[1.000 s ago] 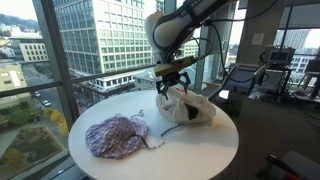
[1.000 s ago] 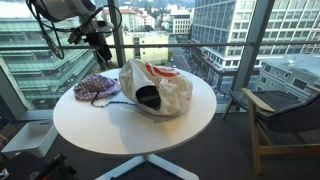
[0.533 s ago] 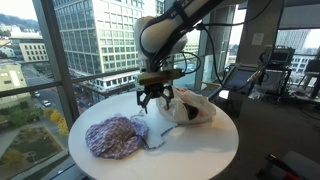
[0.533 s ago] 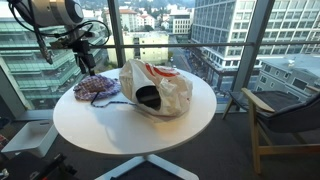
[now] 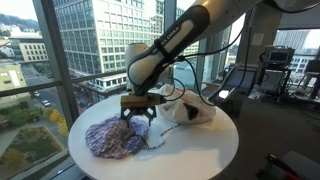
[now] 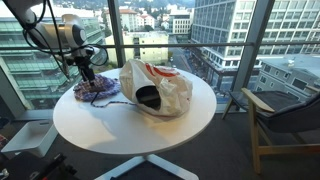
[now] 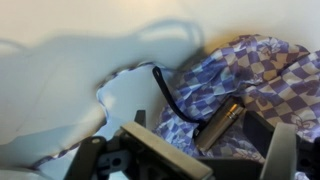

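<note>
Gripper [image 5: 137, 117], fingers spread, hangs over the checkered cloth [image 5: 112, 137] at its edge on the round table [image 5: 200, 150], white bag [image 5: 190, 108] near. Best grip, likely: straight down onto a raised fold, clear of the bag.

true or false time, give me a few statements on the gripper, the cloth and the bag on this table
1. The gripper is over the purple checked cloth. True.
2. The white bag lies on the floor. False: it lies on the round table.
3. The fingers are shut on the bag. False: they stand open, away from the bag, with nothing between them.
4. Windows behind the table show tall buildings. True.
</note>
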